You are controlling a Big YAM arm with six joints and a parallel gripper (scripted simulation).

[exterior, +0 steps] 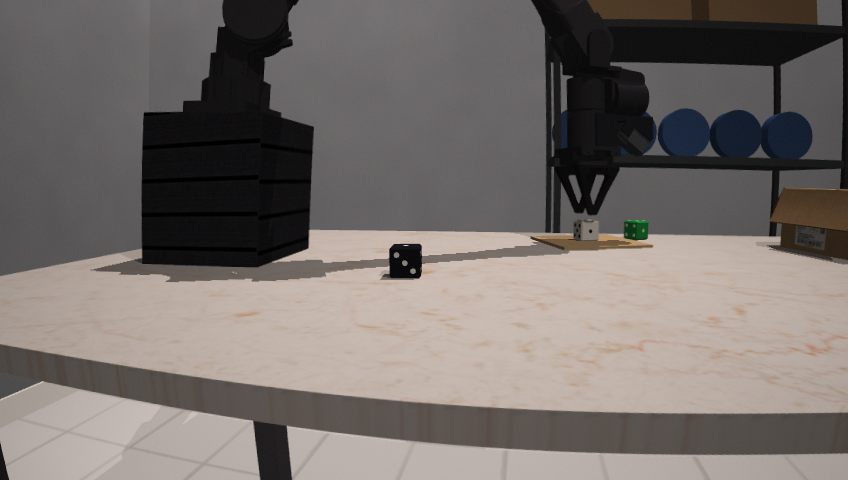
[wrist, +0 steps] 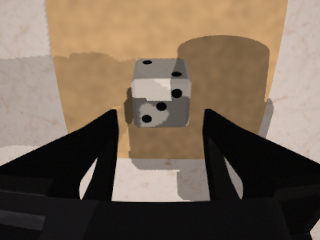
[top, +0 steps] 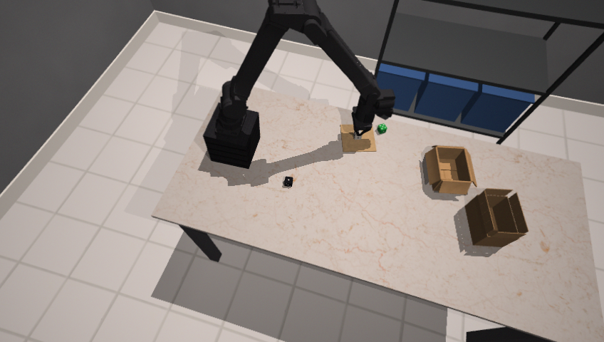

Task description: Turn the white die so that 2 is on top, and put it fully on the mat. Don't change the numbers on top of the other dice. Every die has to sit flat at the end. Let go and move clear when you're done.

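The white die (top: 357,137) (exterior: 586,230) (wrist: 161,105) sits flat on the tan mat (top: 370,147) (exterior: 633,243) (wrist: 80,30), within its edges. Its top shows 3 in the wrist view; 2 is on the side face towards the wrist camera. In the exterior view, 1 faces the front. My gripper (exterior: 585,212) (wrist: 160,119) is open and empty, pointing down just above the die. The black die (top: 288,182) (exterior: 405,261) lies flat on the table with 1 on top. The green die (top: 382,128) (exterior: 635,230) sits flat on the table just beyond the mat; its top number is unclear.
Two open cardboard boxes (top: 438,171) (top: 478,222) stand on the right of the table (top: 339,237) (exterior: 357,356). The arm's black base (top: 233,142) (exterior: 202,190) stands at the left. A shelf rack with blue bins (top: 444,95) is behind the table.
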